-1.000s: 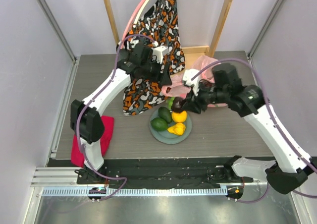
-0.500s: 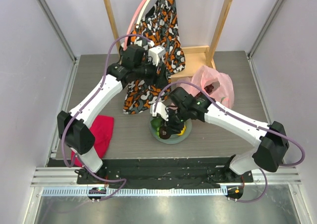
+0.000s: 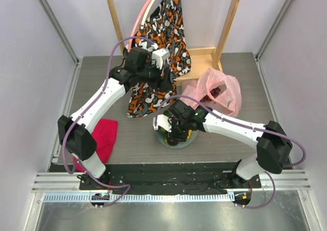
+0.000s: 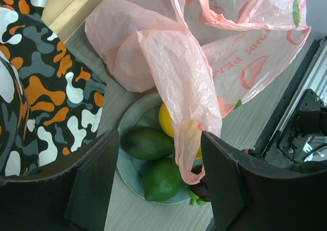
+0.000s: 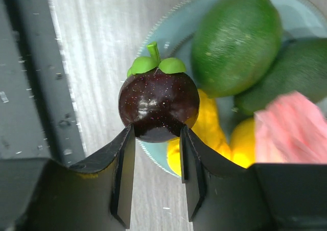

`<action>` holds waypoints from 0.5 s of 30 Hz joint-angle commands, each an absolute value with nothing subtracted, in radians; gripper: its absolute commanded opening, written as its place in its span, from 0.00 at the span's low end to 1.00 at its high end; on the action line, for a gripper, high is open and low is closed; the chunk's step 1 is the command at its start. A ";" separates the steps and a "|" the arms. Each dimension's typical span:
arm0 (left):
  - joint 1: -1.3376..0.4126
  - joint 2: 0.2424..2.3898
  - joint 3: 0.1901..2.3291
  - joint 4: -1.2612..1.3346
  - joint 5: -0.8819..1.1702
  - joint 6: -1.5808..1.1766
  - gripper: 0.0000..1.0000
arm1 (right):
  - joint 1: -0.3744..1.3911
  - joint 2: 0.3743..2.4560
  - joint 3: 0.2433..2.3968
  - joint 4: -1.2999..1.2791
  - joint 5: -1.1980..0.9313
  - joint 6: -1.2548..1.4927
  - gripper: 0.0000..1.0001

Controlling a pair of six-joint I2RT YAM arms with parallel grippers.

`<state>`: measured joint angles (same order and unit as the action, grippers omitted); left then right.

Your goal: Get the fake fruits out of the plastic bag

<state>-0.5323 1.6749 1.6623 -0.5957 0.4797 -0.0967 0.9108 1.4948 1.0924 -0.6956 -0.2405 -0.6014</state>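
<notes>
My right gripper [image 5: 157, 131] is shut on a round dark purple fruit [image 5: 159, 103] with green leaves. It holds the fruit just over the near-left rim of the grey-green plate [image 5: 148, 150]; the gripper also shows in the top view [image 3: 174, 134]. On the plate lie two green fruits [image 4: 148, 143] [image 4: 162, 179] and two yellow ones [image 5: 207, 123] [image 5: 245, 139]. The pink plastic bag [image 3: 218, 90] lies behind the plate, with a fold [image 4: 186, 134] draped over it. My left gripper [image 4: 159, 135] is open and empty, high above the plate's far side, and shows in the top view [image 3: 165, 79].
An orange-black-white patterned garment [image 3: 159, 42] hangs from a wooden frame [image 3: 203, 62] at the back, beside my left gripper. A red cloth [image 3: 103, 138] lies at the table's front left. A black rail [image 3: 168, 176] runs along the near edge.
My right gripper carried the dark purple fruit from beside the bag down-left to the plate. My left arm stayed beside the garment, and the bag settled.
</notes>
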 commanded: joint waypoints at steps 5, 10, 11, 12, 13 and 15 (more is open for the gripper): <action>-0.523 1.640 1.658 -0.549 0.509 -0.112 0.69 | 0.913 1.494 1.081 -0.623 -0.161 -0.595 0.58; -0.522 1.651 1.663 -0.542 0.523 -0.124 0.69 | 0.913 1.479 1.115 -0.684 -0.213 -0.595 0.75; -0.523 1.651 1.664 -0.543 0.525 -0.126 0.69 | 0.913 1.473 1.126 -0.692 -0.222 -0.588 0.75; -0.522 1.652 1.666 -0.542 0.525 -0.127 0.69 | 0.913 1.468 1.143 -0.701 -0.222 -0.572 0.75; -0.523 1.654 1.670 -0.546 0.526 -0.127 0.69 | 0.914 1.460 1.190 -0.716 -0.219 -0.565 0.75; -0.522 1.651 1.674 -0.549 0.523 -0.127 0.69 | 0.911 1.433 1.257 -0.738 -0.203 -0.545 0.75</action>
